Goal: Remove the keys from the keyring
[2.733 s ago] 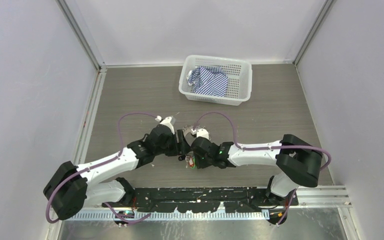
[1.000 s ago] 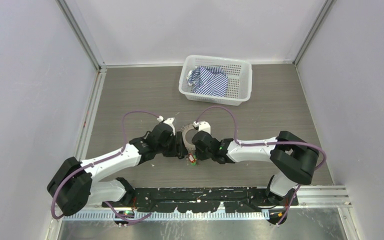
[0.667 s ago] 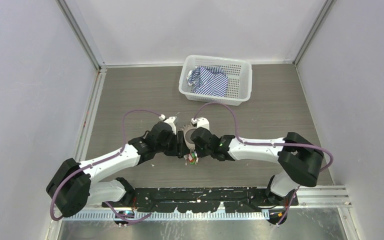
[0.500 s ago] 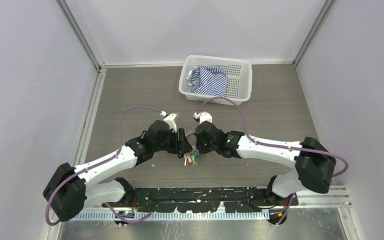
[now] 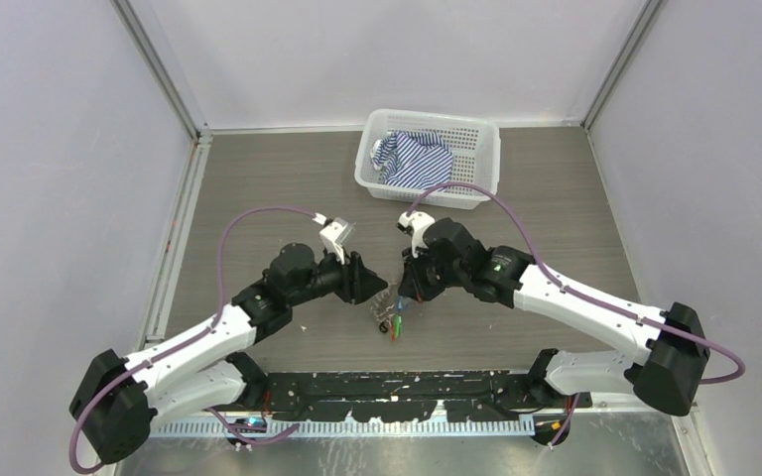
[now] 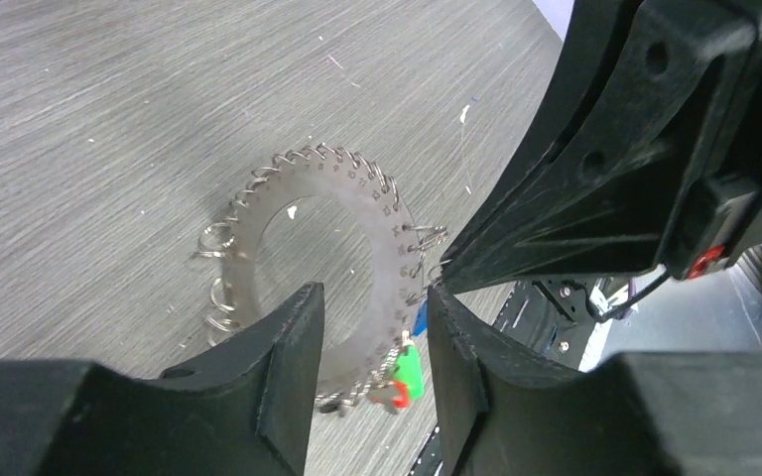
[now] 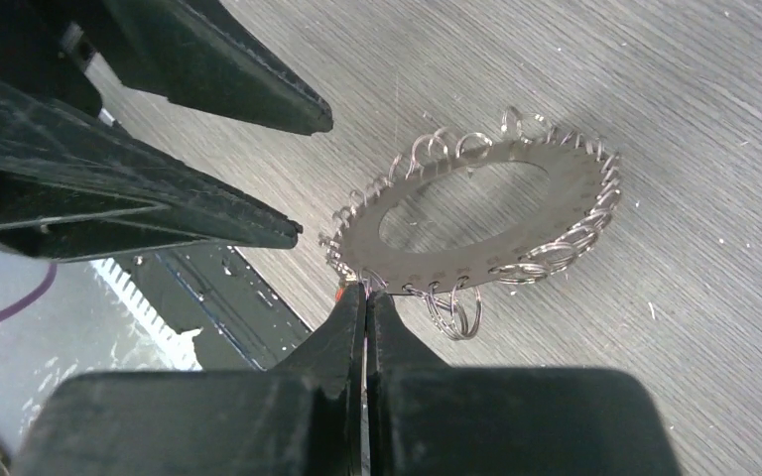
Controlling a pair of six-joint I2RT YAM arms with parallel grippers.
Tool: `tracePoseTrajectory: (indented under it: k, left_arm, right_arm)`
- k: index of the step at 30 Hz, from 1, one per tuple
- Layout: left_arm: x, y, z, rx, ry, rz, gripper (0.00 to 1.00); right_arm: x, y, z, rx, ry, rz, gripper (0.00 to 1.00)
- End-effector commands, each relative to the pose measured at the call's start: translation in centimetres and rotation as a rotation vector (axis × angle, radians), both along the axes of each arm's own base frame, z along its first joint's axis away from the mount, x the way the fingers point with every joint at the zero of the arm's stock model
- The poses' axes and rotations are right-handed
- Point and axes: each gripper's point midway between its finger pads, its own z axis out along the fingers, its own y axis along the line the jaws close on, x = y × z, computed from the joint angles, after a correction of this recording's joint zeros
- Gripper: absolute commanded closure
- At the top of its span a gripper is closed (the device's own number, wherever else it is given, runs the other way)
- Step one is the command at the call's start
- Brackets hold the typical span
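Observation:
The keyring (image 7: 476, 233) is a flat toothed metal hoop rimmed with small wire rings. It hangs tilted above the table, and my right gripper (image 7: 365, 290) is shut on its near edge. In the left wrist view the keyring (image 6: 382, 223) hangs just beyond my left gripper (image 6: 369, 342), whose jaws stand open around nothing. The keys (image 6: 407, 369) dangle from the hoop's lower edge, with green, red and blue heads showing. In the top view the keyring (image 5: 387, 303) and keys (image 5: 394, 324) hang between the left gripper (image 5: 375, 289) and right gripper (image 5: 407, 295).
A white plastic basket (image 5: 486, 164) holding a striped shirt (image 5: 415, 159) stands at the back of the table. A black rail (image 5: 407, 392) runs along the near edge. Grey walls close in both sides.
The two grippers, pressed together on the keyring before, have risen. The left has narrowed and stands off the hoop. The right has shut on it.

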Motion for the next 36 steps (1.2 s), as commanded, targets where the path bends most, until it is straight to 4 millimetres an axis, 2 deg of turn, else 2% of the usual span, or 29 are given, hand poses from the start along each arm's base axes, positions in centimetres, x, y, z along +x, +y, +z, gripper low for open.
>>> tracePoseTrajectory:
  k: [1, 3, 7, 10, 16, 23, 28, 36]
  left_arm:
    - [-0.7, -0.5, 1.4, -0.042, -0.152, -0.095, 0.53]
    - [-1.4, -0.9, 1.0, -0.054, -0.179, -0.129, 0.45]
    - [-2.3, -1.2, 0.1, -0.066, -0.283, -0.121, 0.40]
    - [-3.0, -1.5, 0.4, -0.122, -0.360, -0.121, 0.35]
    - [-3.6, -2.3, 0.2, -0.128, -0.368, -0.116, 0.22]
    - [-2.3, -3.0, -0.3, -0.095, -0.409, -0.039, 0.18]
    - [-2.6, -4.0, -0.6, -0.104, -0.411, -0.057, 0.19]
    - [-2.0, -4.3, -0.4, -0.109, -0.422, 0.051, 0.15]
  right_arm:
    - [-0.5, 0.1, 4.0, 0.075, -0.039, 0.074, 0.99]
    - [-0.5, -0.2, 4.4, 0.078, -0.036, 0.074, 0.99]
    - [-0.6, -0.5, 4.8, 0.078, -0.035, 0.079, 0.99]
    - [-0.5, -0.6, 4.6, 0.064, -0.021, 0.077, 0.99]
    - [0.0, -0.7, 4.0, 0.030, -0.003, 0.051, 0.99]
    - [0.3, -0.2, 4.6, 0.037, 0.008, 0.050, 0.99]
    - [0.5, -0.2, 5.3, 0.033, 0.007, 0.043, 0.99]
    - [1.9, -0.1, 5.7, 0.022, 0.040, -0.078, 0.99]
